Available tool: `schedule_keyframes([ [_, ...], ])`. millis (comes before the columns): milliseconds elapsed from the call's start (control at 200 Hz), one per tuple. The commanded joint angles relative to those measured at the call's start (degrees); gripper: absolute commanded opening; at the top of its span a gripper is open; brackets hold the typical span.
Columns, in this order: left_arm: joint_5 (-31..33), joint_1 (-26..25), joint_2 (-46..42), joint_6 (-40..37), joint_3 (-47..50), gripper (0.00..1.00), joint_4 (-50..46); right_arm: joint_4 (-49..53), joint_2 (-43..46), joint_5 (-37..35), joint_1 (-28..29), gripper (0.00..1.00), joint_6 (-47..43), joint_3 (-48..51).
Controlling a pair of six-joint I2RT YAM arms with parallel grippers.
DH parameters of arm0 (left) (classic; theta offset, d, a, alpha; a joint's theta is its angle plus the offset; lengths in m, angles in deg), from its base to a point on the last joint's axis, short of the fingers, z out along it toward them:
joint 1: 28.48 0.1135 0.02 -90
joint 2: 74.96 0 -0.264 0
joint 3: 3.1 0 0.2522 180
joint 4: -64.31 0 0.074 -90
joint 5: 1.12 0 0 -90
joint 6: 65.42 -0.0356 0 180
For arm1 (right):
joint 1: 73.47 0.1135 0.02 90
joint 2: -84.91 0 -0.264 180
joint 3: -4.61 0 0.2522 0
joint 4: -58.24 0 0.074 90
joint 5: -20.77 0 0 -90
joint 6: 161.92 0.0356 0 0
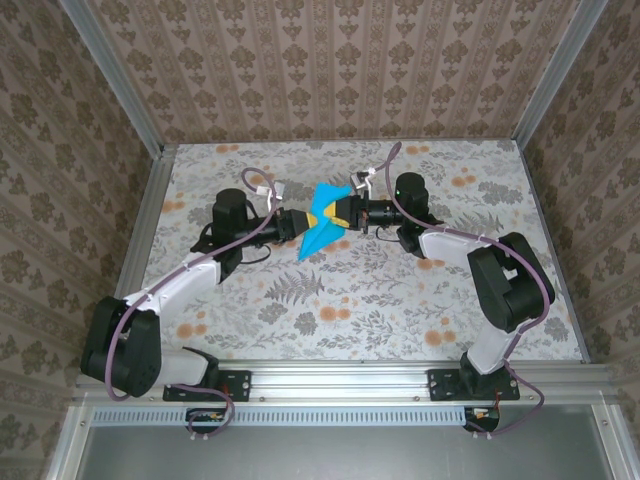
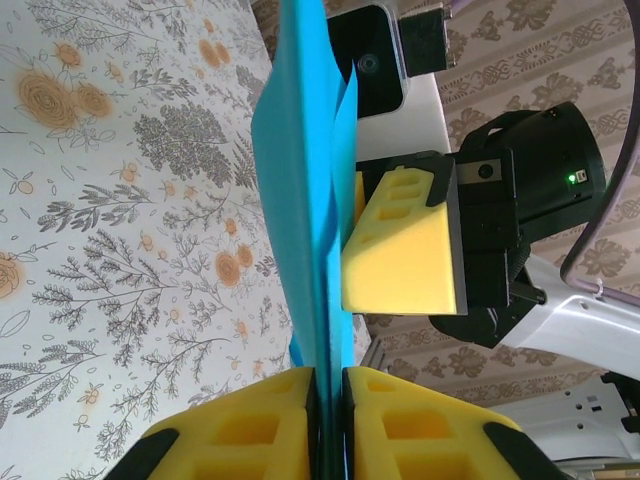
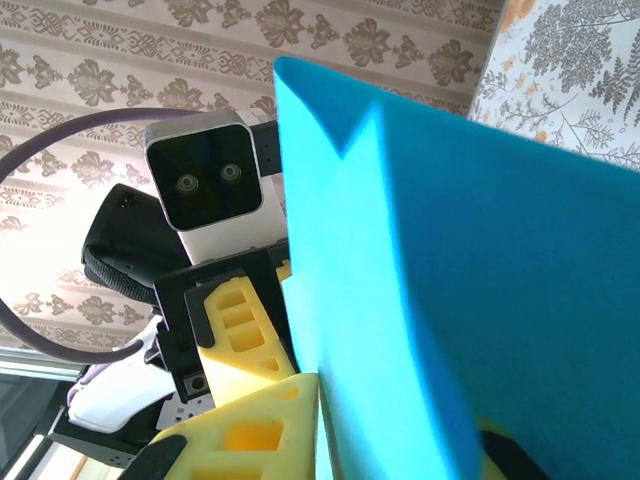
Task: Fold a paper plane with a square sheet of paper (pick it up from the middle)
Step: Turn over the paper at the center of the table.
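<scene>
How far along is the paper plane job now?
Done: the blue paper is off the table and already folded into a pointed shape. In hand: left gripper and right gripper pinch it from opposite sides. Left: remaining folds; I cannot tell how many.

Both arms stretch forward and bend inward, their grippers facing each other. The left gripper (image 2: 330, 400) pinches the folded paper sheet (image 1: 322, 222) tight. The right gripper (image 1: 348, 212) seemingly clamps it too.

The bench (image 1: 380, 290) was overlooked from above and behind, while the paper (image 1: 325, 222) was framed closely from opposite sides in both wrist views.
</scene>
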Motion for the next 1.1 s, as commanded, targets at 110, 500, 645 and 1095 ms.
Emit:
schedule_keyframes([
  [110, 0.6, 1.0, -0.9, -2.9, -1.8, 0.07, -2.7, 10.7, 3.0, -2.1, -1.5, 0.25, -8.4, -0.5],
  [500, 18.7, 0.5, -3.0, -23.7, -10.8, 0.03, -35.4, 43.1, 17.1, -22.4, -4.4, 0.63, -33.0, 1.2],
  [645, 42.0, -4.0, -0.9, -32.7, -18.7, 0.04, -54.6, 46.0, 21.9, -31.2, -4.5, 0.71, -36.5, 3.7],
  [1095, 92.8, -17.9, 25.0, -30.5, -36.7, 0.04, -79.2, 47.0, 28.8, -44.3, -5.5, 0.76, -36.8, 9.8],
])
